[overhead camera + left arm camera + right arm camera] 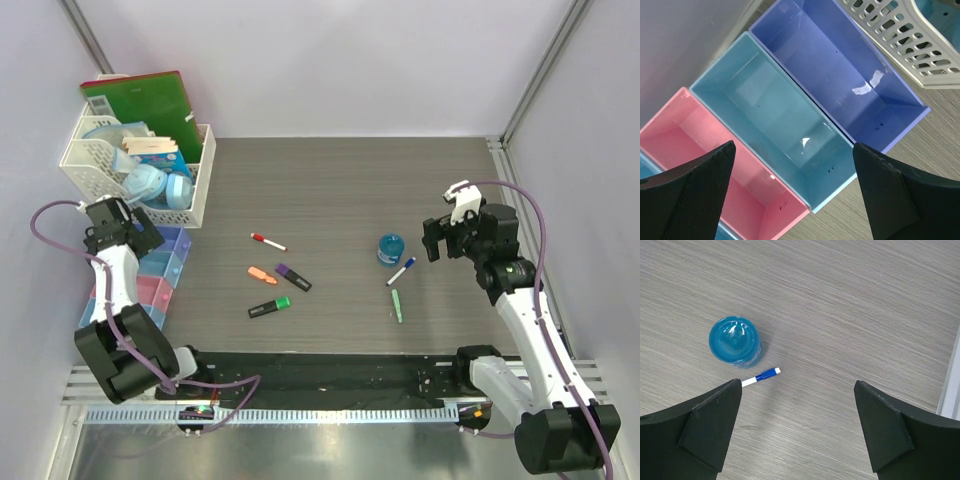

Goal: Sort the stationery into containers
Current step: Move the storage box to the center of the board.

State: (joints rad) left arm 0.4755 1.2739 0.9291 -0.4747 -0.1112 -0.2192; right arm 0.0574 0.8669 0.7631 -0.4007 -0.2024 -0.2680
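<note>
The stationery lies loose on the table: a red-capped marker [267, 241], an orange highlighter [262, 275], a purple-black highlighter [293, 277], a green-black highlighter [269, 308], a blue cylinder [390, 249], a blue-capped marker [401, 271] and a pale green pen [397, 305]. At the left edge stand the containers [160, 280]. My left gripper [138, 232] hangs open above them, over the pink bin [715, 165] and light blue bin [770, 115], with the purple bin [840, 70] beyond. My right gripper [797, 382] is open above bare table, right of the blue cylinder [735, 339] and blue-capped marker [761, 376].
A white lattice basket [205, 175] with masks and papers stands behind the containers, its wall [900, 35] close to the purple bin. A green folder [140, 100] leans at the back left. The table's metal edge [950, 385] runs along the right.
</note>
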